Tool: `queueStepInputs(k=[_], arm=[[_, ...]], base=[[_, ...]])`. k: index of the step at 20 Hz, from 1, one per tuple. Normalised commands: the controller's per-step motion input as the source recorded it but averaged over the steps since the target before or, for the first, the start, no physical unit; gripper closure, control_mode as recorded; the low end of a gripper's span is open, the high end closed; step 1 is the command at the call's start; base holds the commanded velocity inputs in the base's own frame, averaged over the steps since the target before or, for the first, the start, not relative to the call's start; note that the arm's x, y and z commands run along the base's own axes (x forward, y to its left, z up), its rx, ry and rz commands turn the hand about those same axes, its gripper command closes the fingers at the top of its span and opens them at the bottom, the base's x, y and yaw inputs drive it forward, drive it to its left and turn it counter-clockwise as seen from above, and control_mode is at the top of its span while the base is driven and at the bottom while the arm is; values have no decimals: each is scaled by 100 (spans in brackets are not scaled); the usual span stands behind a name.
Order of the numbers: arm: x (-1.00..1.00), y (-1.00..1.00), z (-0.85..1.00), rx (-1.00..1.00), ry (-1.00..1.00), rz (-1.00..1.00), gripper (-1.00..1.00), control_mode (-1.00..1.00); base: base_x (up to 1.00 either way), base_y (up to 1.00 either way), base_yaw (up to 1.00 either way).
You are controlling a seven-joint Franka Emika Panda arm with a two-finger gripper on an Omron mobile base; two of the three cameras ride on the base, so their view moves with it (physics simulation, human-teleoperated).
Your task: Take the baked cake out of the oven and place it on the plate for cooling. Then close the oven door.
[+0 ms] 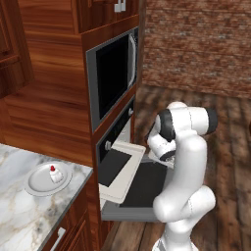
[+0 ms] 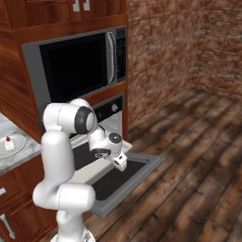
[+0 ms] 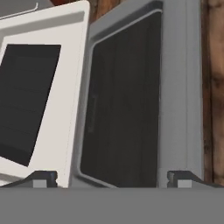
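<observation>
The gripper (image 3: 109, 177) hangs with its jaws spread wide and empty, looking straight down on the dropped oven door (image 3: 131, 100), whose long axis runs away from the fingertips. A pale oven tray (image 1: 120, 171) slid out of the oven (image 1: 115, 139) overlaps the door's inner edge. The baked cake (image 1: 55, 174) already sits on the plate (image 1: 37, 182) near the counter's (image 1: 14, 215) right edge, so closing likely means getting under the door's outer edge.

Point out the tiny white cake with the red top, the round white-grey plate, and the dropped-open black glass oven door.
tiny white cake (image 1: 55, 174): left base view, its white body.
round white-grey plate (image 1: 34, 182): left base view, bare left rim.
black glass oven door (image 1: 147, 184): left base view, its dark glass panel.
</observation>
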Motion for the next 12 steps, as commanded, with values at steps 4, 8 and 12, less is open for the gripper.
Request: queueStepInputs(k=[4, 8, 12], arm=[[26, 0, -52, 0, 0, 3, -100, -100], [33, 0, -51, 0, 0, 4, -100, -100], [30, 0, -45, 0, 1, 5, -100, -100]], base=[[0, 0, 0], [0, 0, 0], [0, 0, 0]])
